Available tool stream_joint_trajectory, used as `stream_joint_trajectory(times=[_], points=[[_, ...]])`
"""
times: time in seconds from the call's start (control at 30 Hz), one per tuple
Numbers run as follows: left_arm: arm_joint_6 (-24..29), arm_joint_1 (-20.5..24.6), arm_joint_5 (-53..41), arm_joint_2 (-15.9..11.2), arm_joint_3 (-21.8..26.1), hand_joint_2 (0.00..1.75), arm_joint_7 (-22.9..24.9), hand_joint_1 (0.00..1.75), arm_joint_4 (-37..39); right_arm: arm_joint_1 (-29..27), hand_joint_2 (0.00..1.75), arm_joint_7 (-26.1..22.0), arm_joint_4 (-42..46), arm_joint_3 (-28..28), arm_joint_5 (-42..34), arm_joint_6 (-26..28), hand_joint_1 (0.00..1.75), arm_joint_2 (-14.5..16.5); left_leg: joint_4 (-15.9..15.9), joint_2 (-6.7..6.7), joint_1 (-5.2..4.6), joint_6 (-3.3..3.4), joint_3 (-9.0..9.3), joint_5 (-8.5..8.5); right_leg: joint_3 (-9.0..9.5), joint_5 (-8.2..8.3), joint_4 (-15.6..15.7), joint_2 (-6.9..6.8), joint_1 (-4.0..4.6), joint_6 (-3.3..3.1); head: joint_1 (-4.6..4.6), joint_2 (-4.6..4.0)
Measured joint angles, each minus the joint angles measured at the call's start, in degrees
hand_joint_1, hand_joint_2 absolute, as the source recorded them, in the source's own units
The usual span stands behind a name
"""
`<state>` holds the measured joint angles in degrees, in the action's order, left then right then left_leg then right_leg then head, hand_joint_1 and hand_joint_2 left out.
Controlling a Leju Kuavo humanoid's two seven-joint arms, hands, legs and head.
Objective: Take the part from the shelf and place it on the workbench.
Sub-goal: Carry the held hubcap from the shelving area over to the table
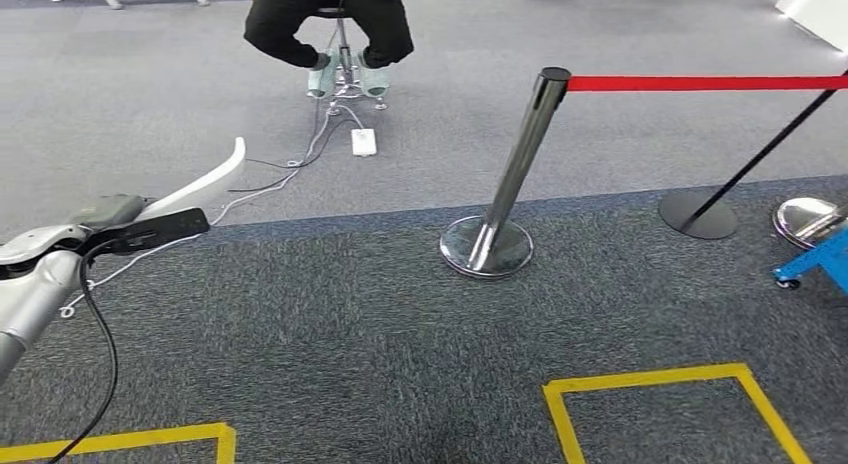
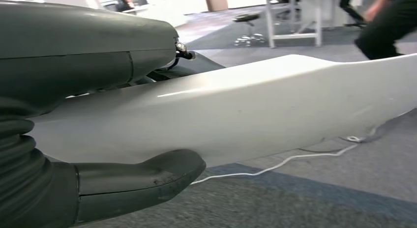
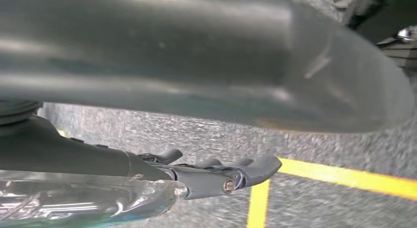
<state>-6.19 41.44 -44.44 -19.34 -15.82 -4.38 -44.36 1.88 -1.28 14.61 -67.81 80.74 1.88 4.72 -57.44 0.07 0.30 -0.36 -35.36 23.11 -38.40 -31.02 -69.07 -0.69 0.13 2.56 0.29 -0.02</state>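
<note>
The left hand (image 2: 74, 120) is gripping a long, curved white part (image 2: 255, 110), its thumb and darker fingers wrapping around one end. In the head view the part (image 1: 205, 179) is sticking out ahead of the left hand (image 1: 120, 224) over the grey carpeted floor (image 1: 350, 314). The right hand (image 3: 211, 176) is hanging above the floor, holding nothing, its fingers lying straight and close together. A chrome stanchion (image 1: 500, 184) carrying a red belt (image 1: 700, 82) is standing on the carpet; a person (image 1: 330, 19) is sitting beyond it.
</note>
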Motion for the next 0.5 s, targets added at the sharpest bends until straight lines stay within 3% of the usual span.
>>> stream_joint_trajectory(times=[0.07,0.1,0.17,0.23,0.3,0.37,0.43,0.5], points=[[-0.04,-0.05,0.00,0.40,-0.11,1.75,0.20,1.75,-0.05,-0.07,0.00,0.24,-0.03,0.03,0.05,-0.11,0.00,0.03,0.00,-1.37,-0.12,0.15,0.00,0.00,-3.30,-2.18,-6.49,0.50,0.03,-0.14,0.04,0.00],[-0.07,-0.08,-0.01,0.56,-0.17,1.75,0.34,1.75,-0.05,-0.07,0.00,0.33,-0.03,0.03,0.07,-0.15,0.00,0.03,0.00,-2.06,-0.16,0.18,0.01,0.00,-3.72,-1.68,-6.93,0.61,0.05,-0.30,0.04,0.00],[-0.08,-0.06,-0.19,0.74,-0.23,1.75,0.62,1.75,-0.05,-0.03,0.00,0.41,-0.03,0.03,0.21,-0.19,0.00,0.03,-0.01,-3.39,-0.15,0.12,0.11,-0.03,-1.26,2.16,-1.13,1.38,0.02,-0.69,0.04,0.00],[-0.08,-0.01,-0.41,0.78,-0.27,1.75,0.79,1.75,-0.05,-0.01,0.00,0.20,-0.03,0.05,0.33,0.13,0.00,0.05,-0.06,-4.55,-0.14,-0.19,0.02,-0.13,2.47,5.35,6.69,3.70,-0.24,-0.81,0.01,0.00],[-0.27,-0.15,-0.13,0.68,-0.25,1.75,0.85,1.75,-0.05,-0.01,0.00,-0.55,-0.03,0.07,0.31,1.05,0.00,0.10,0.08,-5.53,0.01,-0.84,-0.29,-0.44,3.91,6.02,9.62,4.77,-0.26,-0.78,-0.02,0.00],[-0.55,-0.59,0.40,0.34,-0.14,1.75,0.87,1.75,-0.05,0.05,0.00,-1.43,-0.03,0.06,0.28,2.00,0.00,0.13,0.44,-6.33,0.28,-1.59,-0.51,-0.77,3.99,6.35,9.99,3.76,-0.14,-1.22,-0.03,0.00],[-0.65,-0.87,0.64,-0.10,0.01,1.75,0.90,1.75,-0.05,0.13,0.00,-1.88,-0.02,0.05,0.28,2.46,0.00,0.14,-0.89,-4.99,0.19,-2.09,-1.33,0.38,4.19,6.77,10.66,2.77,-0.21,-1.85,-0.18,0.00],[-0.67,-0.87,0.69,-0.30,0.09,1.75,0.93,1.75,-0.05,0.08,0.00,-1.99,0.01,0.05,0.27,2.65,0.00,0.14,-6.54,-2.52,0.00,-2.38,-4.01,3.70,4.29,6.92,11.00,1.57,-0.15,-2.19,-0.34,0.00]])
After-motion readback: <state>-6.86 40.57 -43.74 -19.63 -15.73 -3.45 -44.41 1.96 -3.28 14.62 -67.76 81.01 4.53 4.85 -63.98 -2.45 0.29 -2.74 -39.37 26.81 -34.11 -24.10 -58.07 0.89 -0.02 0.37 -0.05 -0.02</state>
